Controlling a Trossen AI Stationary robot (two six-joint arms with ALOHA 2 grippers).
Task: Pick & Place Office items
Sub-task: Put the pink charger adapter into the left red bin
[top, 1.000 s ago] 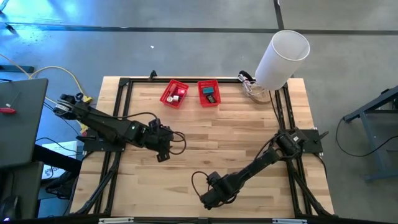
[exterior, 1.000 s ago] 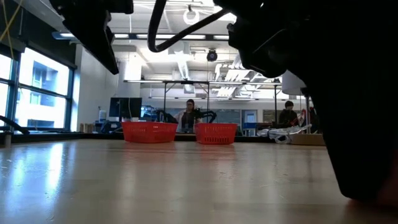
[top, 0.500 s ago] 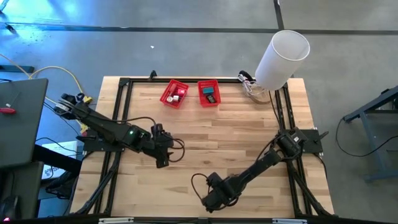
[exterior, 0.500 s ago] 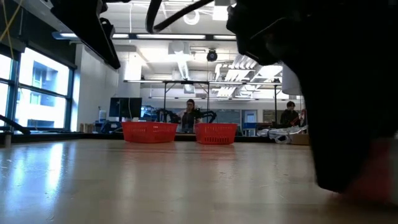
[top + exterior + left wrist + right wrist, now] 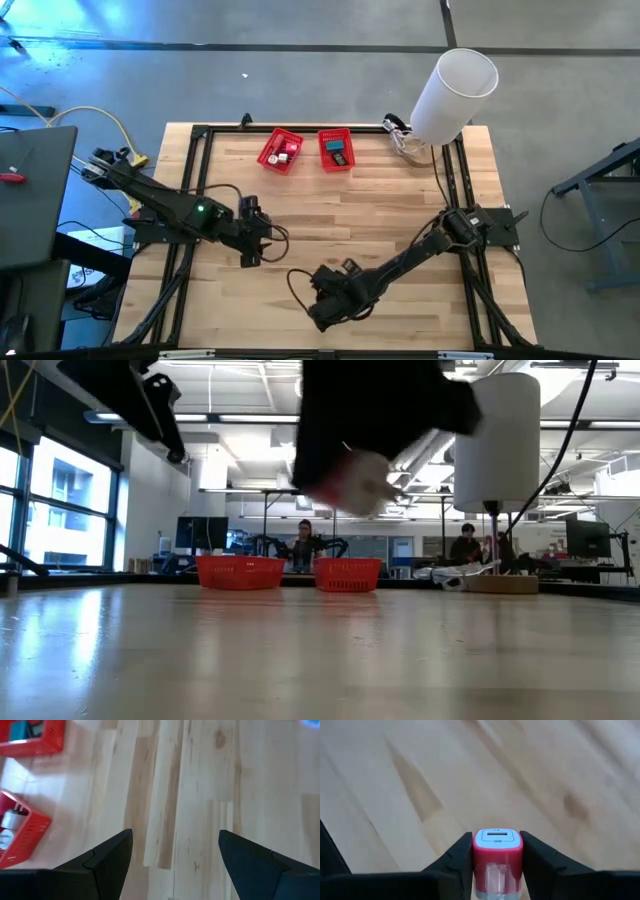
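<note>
My right gripper (image 5: 318,303) is near the table's front edge and is shut on a small pink block with a white USB face (image 5: 497,851). In the low view the block (image 5: 360,478) is well above the tabletop. My left gripper (image 5: 250,256) is open and empty over bare wood at the middle left; its fingers (image 5: 107,855) stand wide apart. Two red mesh baskets (image 5: 280,150) (image 5: 336,148) stand at the far edge. They hold small pieces: white and red ones (image 5: 287,148) in the left basket, a dark one (image 5: 339,157) in the right. My right gripper pinches the pink block by two opposite sides (image 5: 476,860) between its two fingers (image 5: 455,862). The white face with the USB slot (image 5: 497,836) points out past the fingertips. The block is lifted clear of the table.
A big white cylinder (image 5: 455,92) stands at the far right corner, next to cables (image 5: 405,140). Black frame rails (image 5: 200,135) run along the table's edges. Bare wood lies between the arms and the baskets. People sit in the room beyond the table (image 5: 305,545).
My right gripper has risen from the tabletop and gone toward the table's left edge, carrying the pink block, which now hangs clear of the wood. My left gripper has shifted a little toward the table's front edge.
</note>
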